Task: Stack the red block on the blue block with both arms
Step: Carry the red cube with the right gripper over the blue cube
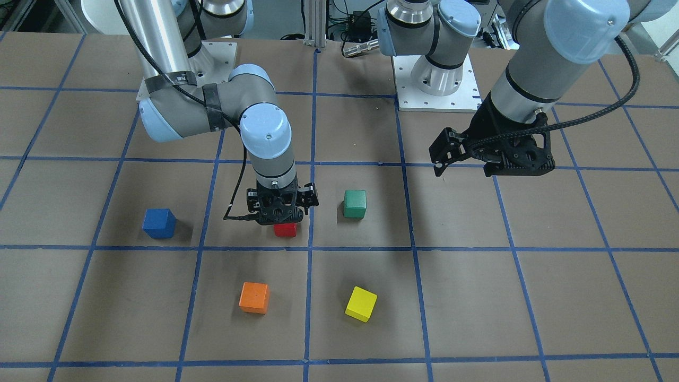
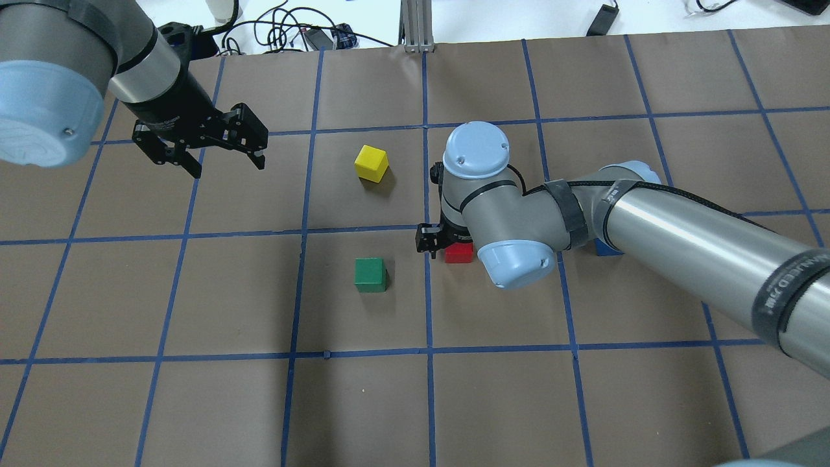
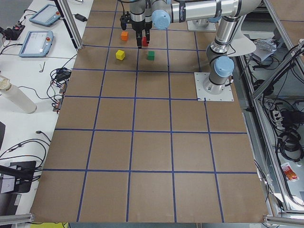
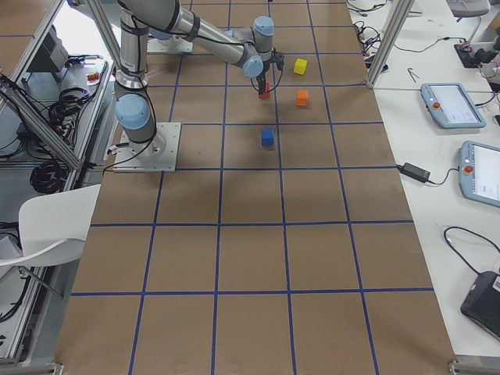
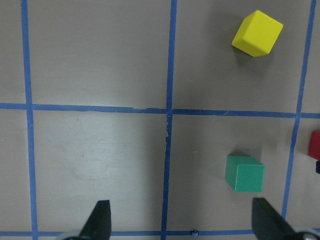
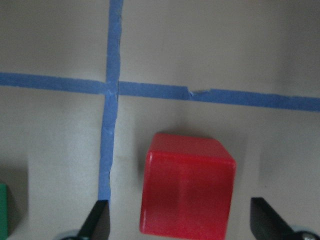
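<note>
Viewed from across the brown, blue-taped table [image 1: 477, 297]. At far left, blue block [image 1: 159, 223], resting alone, well apart from the other cubes. Next, nearer the front edge, orange cube [image 1: 254, 297]. Then right gripper [image 1: 283, 215], pointing straight down, fingers spread wide either side of red block [image 1: 285, 229], not touching it. Red block flat on the table. Further right, green cube [image 1: 354, 204], with yellow cube [image 1: 361, 304] nearer the front. At far right, left gripper [image 1: 467, 168], raised, fingers spread apart, holding nothing.
</note>
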`<state>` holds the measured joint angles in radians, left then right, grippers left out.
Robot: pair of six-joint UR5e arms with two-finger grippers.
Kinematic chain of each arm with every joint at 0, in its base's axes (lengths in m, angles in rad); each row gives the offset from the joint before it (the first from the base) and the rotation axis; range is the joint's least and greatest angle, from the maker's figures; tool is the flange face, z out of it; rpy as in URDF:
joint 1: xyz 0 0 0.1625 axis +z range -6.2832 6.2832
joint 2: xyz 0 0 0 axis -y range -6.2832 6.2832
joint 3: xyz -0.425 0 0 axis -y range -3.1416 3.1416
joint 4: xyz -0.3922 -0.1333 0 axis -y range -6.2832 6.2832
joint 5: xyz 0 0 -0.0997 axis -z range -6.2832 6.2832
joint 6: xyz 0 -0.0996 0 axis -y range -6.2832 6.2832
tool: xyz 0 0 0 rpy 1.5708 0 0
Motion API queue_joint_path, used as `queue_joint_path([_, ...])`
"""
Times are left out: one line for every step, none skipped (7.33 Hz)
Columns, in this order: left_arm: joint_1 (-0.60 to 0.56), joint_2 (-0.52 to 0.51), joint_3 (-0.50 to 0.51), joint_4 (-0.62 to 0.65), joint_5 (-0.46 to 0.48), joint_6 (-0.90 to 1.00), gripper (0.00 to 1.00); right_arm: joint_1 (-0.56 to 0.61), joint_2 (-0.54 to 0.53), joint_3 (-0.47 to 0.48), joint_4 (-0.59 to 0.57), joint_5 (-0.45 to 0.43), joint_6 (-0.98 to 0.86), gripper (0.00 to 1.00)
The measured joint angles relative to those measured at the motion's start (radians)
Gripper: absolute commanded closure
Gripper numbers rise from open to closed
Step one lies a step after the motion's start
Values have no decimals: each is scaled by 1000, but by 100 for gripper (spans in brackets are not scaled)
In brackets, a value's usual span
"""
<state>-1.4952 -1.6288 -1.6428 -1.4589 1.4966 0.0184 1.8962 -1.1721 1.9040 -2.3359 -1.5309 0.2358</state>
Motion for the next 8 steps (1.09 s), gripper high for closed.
queue_joint_path([0, 2, -3, -2, 1, 0, 0, 0, 20, -4, -37, 0, -5, 71])
queue_joint_path([1, 5, -6, -3, 2, 0, 0, 0, 33, -10, -51, -4, -16, 93])
queue_joint_path([3, 6, -7, -3, 2, 1, 0, 0, 35, -13, -47, -10, -26, 100])
queue_joint_path([4, 7, -7, -3, 1, 1, 0, -1, 33, -15, -31, -14, -30, 100])
queue_joint_path([5, 8, -7, -3, 1, 1, 0, -3, 22, -20, -1, -21, -33, 100])
queue_joint_path([6, 8, -7, -3, 1, 1, 0, -13, -10, -26, 43, -33, -44, 100])
queue_joint_path([7, 8, -7, -3, 2, 1, 0, -42, -57, -30, 88, -45, -67, 100])
queue_joint_path([7, 8, -7, -3, 2, 1, 0, -99, -105, -23, 123, -54, -92, 100])
